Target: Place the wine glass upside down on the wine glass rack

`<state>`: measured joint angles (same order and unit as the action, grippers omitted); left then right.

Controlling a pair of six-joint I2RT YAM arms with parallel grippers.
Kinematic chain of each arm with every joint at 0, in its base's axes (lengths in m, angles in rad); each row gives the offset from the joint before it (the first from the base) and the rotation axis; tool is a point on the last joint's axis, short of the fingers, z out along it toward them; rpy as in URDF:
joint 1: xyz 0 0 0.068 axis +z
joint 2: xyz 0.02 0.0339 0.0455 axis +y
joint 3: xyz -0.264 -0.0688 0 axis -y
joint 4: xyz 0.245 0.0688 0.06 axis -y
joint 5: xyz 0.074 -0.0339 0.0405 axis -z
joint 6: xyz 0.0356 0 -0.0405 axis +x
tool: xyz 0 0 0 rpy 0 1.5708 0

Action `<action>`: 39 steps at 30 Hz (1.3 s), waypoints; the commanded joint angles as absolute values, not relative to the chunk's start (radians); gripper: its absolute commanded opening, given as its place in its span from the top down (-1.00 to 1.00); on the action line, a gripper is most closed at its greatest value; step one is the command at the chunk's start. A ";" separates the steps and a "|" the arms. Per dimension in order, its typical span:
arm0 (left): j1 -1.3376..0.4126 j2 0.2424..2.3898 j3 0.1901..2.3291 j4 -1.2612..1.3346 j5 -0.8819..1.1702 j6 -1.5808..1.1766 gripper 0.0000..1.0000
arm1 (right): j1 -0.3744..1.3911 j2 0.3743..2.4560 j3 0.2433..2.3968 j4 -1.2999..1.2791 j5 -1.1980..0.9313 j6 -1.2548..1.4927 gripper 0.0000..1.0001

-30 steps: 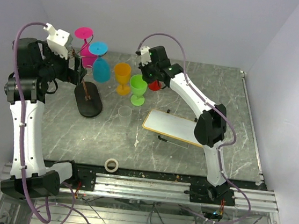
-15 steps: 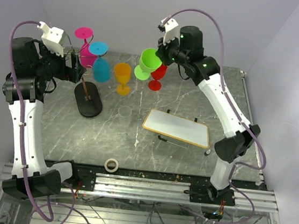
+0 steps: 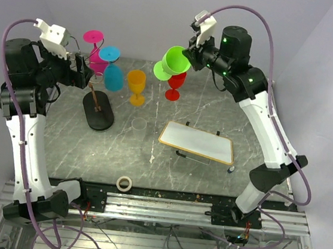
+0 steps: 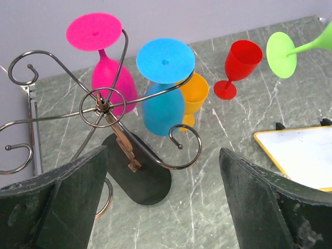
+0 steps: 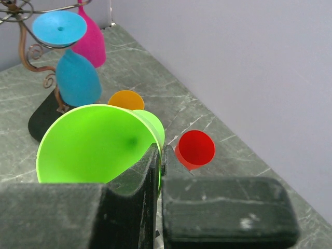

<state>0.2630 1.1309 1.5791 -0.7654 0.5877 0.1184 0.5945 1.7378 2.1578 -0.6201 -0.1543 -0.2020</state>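
My right gripper (image 3: 190, 54) is shut on the bowl wall of a green wine glass (image 3: 175, 61), one finger inside and one outside. The glass hangs tilted in the air above the red glass, bowl (image 5: 96, 142) toward the wrist camera and round foot (image 4: 281, 54) pointing left. The wine glass rack (image 3: 98, 106), dark wire scrolls (image 4: 102, 101) on a slim stem and black oval base (image 4: 142, 179), stands at the back left. A pink glass (image 3: 95, 59) and a blue glass (image 3: 112, 77) hang upside down on it. My left gripper (image 3: 80, 71) stands open just left of the rack top, holding nothing (image 4: 163, 153).
An orange glass (image 3: 136, 85) and a red glass (image 3: 173, 93) stand upright behind the middle. A clear cup (image 3: 139, 125) sits near the rack base. A white board with a yellow rim (image 3: 197, 142) lies right of centre. A tape roll (image 3: 124, 183) rests at the front edge.
My right arm has lifted the green glass off the table, raised it high and tipped it sideways. My left arm has risen a little, still just left of the rack.
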 commanded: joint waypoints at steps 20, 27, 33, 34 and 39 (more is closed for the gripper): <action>0.097 1.211 1.685 -0.504 0.763 -0.270 -0.75 | 0.385 1.523 2.133 -0.531 -0.559 -0.037 1.00; -0.038 1.278 1.695 -0.412 0.776 -0.370 -0.73 | 0.385 1.584 2.141 -0.438 -0.673 0.029 1.00; -0.115 1.311 1.644 -0.339 0.744 -0.472 -0.64 | 0.387 1.637 2.168 -0.391 -0.730 0.098 1.00; -0.130 1.316 1.637 -0.337 0.742 -0.476 -0.62 | 0.387 1.640 2.169 -0.387 -0.736 0.104 1.00; -0.176 1.336 1.597 -0.319 0.740 -0.515 -0.44 | 0.389 1.648 2.152 -0.373 -0.764 0.115 1.00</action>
